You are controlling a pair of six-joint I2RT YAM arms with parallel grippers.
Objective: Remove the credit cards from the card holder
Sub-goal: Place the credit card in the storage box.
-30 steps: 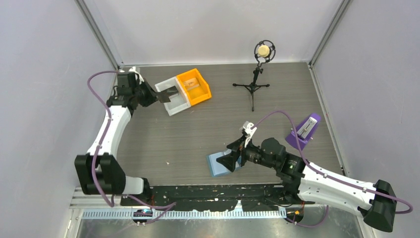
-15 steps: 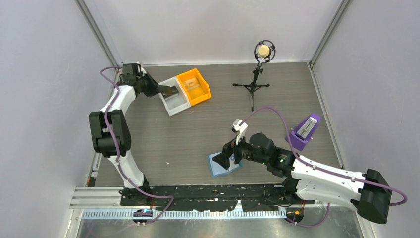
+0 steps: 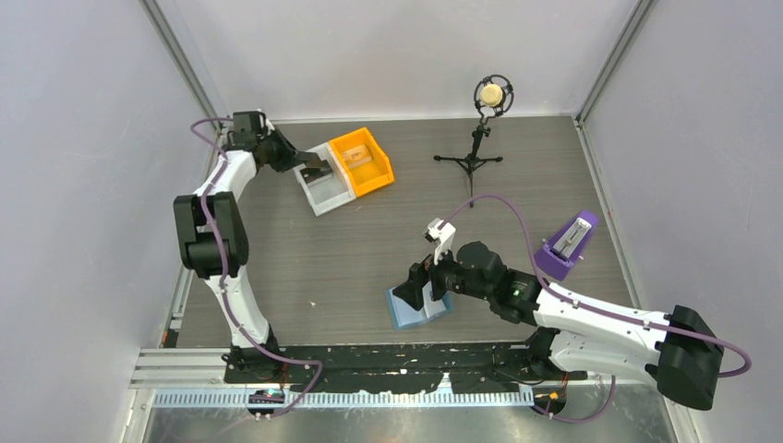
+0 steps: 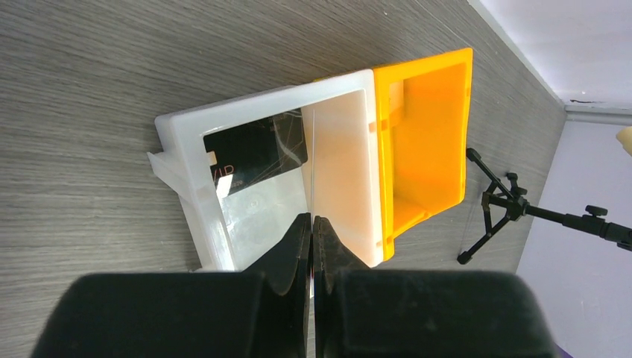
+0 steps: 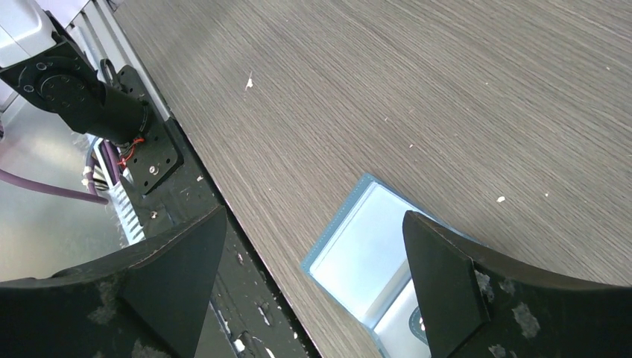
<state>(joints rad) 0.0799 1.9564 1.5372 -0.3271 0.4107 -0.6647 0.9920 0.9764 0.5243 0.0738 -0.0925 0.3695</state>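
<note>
The left gripper (image 4: 311, 218), closed on what looks like an edge-on card (image 4: 314, 164), hangs over the white bin (image 4: 339, 82) that contains the black card (image 4: 257, 149), presumably to release it there. The right gripper (image 5: 314, 216) gapes empty above the card holder (image 5: 365, 239), which lies near the table's front edge. The adjoining orange bin (image 4: 425, 63) and the distant microphone stand (image 3: 475, 148) obstruct nothing.
</note>
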